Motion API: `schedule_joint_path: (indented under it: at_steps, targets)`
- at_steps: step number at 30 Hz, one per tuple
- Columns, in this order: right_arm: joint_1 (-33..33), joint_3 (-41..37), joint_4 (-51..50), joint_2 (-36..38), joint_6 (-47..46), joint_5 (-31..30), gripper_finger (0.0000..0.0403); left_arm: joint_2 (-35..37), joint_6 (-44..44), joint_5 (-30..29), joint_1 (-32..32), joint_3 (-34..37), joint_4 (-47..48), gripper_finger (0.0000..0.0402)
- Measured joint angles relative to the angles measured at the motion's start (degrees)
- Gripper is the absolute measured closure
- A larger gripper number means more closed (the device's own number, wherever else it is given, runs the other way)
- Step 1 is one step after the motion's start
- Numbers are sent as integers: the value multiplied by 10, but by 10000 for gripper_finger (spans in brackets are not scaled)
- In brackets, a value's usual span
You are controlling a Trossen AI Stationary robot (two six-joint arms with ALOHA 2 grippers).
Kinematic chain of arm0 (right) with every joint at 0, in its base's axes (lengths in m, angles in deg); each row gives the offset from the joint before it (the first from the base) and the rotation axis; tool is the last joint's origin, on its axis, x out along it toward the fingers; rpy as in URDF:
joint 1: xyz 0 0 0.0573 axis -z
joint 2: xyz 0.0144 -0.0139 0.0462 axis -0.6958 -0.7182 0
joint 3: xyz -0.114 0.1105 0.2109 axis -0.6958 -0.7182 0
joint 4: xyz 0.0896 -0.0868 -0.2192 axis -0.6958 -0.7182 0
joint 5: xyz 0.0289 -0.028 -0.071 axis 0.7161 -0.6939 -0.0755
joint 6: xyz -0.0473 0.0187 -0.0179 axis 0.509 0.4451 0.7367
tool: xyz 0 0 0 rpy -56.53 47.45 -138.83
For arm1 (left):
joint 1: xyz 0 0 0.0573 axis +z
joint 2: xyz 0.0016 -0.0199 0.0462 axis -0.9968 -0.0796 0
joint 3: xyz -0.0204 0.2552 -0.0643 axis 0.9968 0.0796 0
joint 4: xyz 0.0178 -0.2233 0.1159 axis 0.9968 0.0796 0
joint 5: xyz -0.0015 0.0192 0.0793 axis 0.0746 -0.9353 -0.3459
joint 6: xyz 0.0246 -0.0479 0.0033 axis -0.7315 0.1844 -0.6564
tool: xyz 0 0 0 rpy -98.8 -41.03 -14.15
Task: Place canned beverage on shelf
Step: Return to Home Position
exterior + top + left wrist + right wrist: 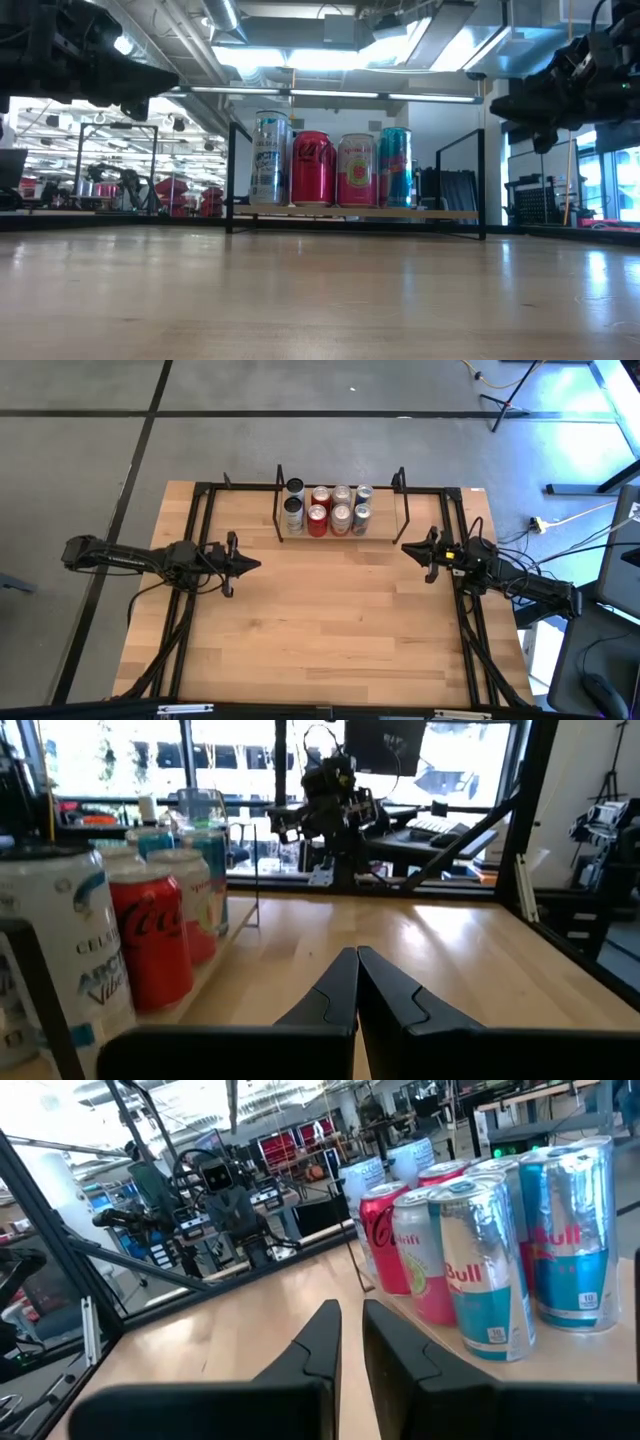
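High view: cans (327, 510) packed on shelf (385, 532) at 12 o'clock | left gripper (252, 565) at 9, right gripper (408, 547) at 3, fingers closed, empty | parked clear, stocking apparently done.

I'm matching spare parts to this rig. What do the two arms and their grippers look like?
Both arms are dark, slim and jointed, with black cables trailing along them. The left gripper and right gripper each end in two black, tapering, wedge-shaped fingers. No markings are legible.
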Motion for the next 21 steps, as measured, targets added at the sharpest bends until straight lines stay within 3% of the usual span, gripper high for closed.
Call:
schedule_joint_path:
  at_steps: [6,12,21]
  targets:
    - [0,0,-1,0,0,-1,370,6,-2,-3,0,0,4,401]
    - [0,0,-1,0,0,-2,370,61,-9,-1,0,0,11,401]
    - [0,0,-2,0,0,-2,370,145,27,2,0,0,154,401]
